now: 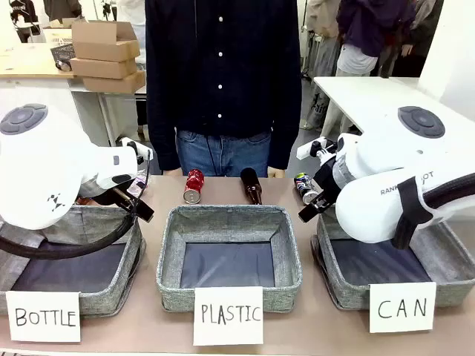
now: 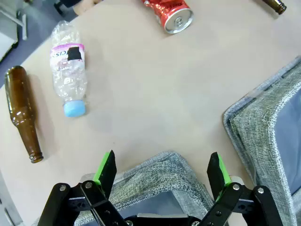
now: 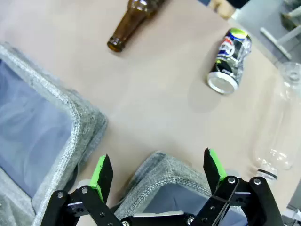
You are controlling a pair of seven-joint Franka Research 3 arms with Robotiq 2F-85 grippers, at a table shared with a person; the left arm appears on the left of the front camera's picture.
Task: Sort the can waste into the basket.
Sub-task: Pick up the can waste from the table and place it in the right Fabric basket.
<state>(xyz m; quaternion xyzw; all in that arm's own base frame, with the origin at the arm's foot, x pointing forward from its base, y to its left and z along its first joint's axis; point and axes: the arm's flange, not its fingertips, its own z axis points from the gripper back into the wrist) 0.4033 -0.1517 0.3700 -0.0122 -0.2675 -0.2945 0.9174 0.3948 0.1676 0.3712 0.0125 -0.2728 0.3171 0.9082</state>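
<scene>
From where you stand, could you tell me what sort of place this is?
Probably a robotics lab running a waste-sorting trial: the CAN basket, PLASTIC basket, BOTTLE basket, cardboard boxes behind.

Table (image 1: 152, 326): we record three grey fabric baskets in a row along the near edge, each fronted by a white hand-lettered card.
CAN basket (image 1: 340, 288): rightmost; dark inner floor.
PLASTIC basket (image 1: 230, 215): middle; dark inner floor.
BOTTLE basket (image 1: 111, 298): leftmost.
Red can (image 1: 194, 185): lying beyond the PLASTIC basket's far left corner, silver end toward us.
Brown bottle (image 1: 251, 185): lying just right of the red can, apart from it.
Black can (image 1: 305, 188): lying beyond the CAN basket's far left corner.
Left pincer (image 1: 141, 209): above the BOTTLE basket's far right corner; the jaws are wide open.
Right pincer (image 1: 312, 208): just beside the black can; jaws likewise wide open.
Person (image 1: 221, 74): standing at the far side, dark buttoned shirt, jeans.
</scene>
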